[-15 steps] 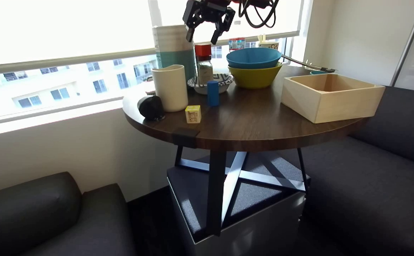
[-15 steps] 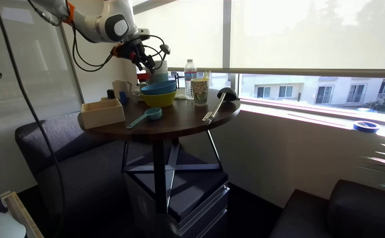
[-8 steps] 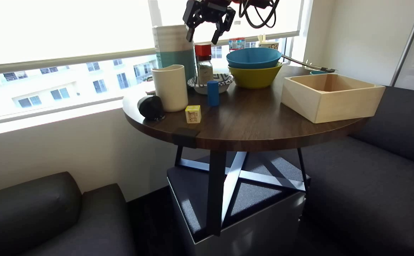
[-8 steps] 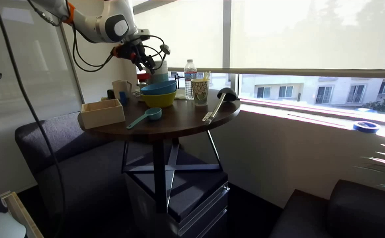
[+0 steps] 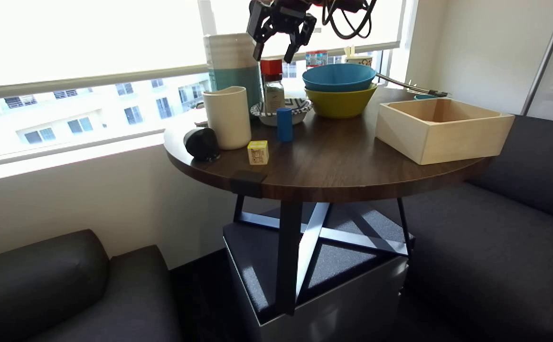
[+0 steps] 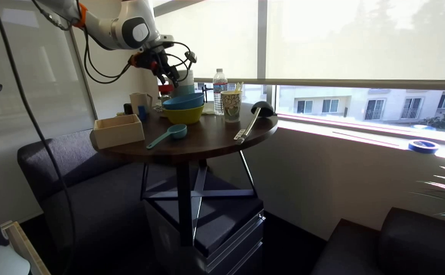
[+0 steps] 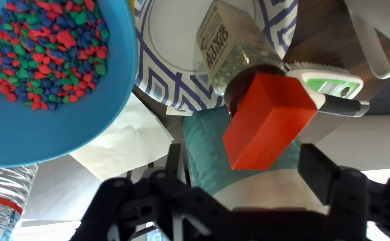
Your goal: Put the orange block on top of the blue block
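The orange block sits on top of a spice jar that stands in a patterned bowl; it also shows in an exterior view. In the wrist view the orange block reaches between the fingers, with space on both sides. The blue block stands upright on the table in front of the patterned bowl and also shows in an exterior view; it is out of the wrist view. My gripper is open and empty, fingertips just above the orange block's top; it also shows in the wrist view.
A tall vase stands close behind the jar. A white cup, a yellow-tan cube and a brush are nearby. Stacked bowls stand beside the patterned bowl. A wooden box is at the table's edge.
My gripper has moved slightly down toward the orange block within the last half second. The blocks and other objects have not moved.
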Tool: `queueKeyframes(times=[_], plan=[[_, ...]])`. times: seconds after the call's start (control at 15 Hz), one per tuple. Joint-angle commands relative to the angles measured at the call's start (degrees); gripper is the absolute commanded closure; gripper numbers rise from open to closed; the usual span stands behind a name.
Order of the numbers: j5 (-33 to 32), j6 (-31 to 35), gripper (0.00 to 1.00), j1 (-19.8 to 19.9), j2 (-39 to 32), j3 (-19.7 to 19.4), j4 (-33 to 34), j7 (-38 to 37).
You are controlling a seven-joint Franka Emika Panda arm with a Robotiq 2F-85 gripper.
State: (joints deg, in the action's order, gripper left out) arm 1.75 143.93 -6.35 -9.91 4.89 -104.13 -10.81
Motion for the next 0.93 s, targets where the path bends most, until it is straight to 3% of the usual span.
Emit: queueKeyframes(times=[0.0,0.47,0.87], plan=[[-0.13,-0.69,0.41,-0.36,-0.07,-0.05,0.34,-0.52],[1.02,-0.39,0.91,-0.15,-0.14,0.35,0.18,0.61],[0.8,-0.24,0.92,-0.25,1.97,0.25,-1.12,-0.15]])
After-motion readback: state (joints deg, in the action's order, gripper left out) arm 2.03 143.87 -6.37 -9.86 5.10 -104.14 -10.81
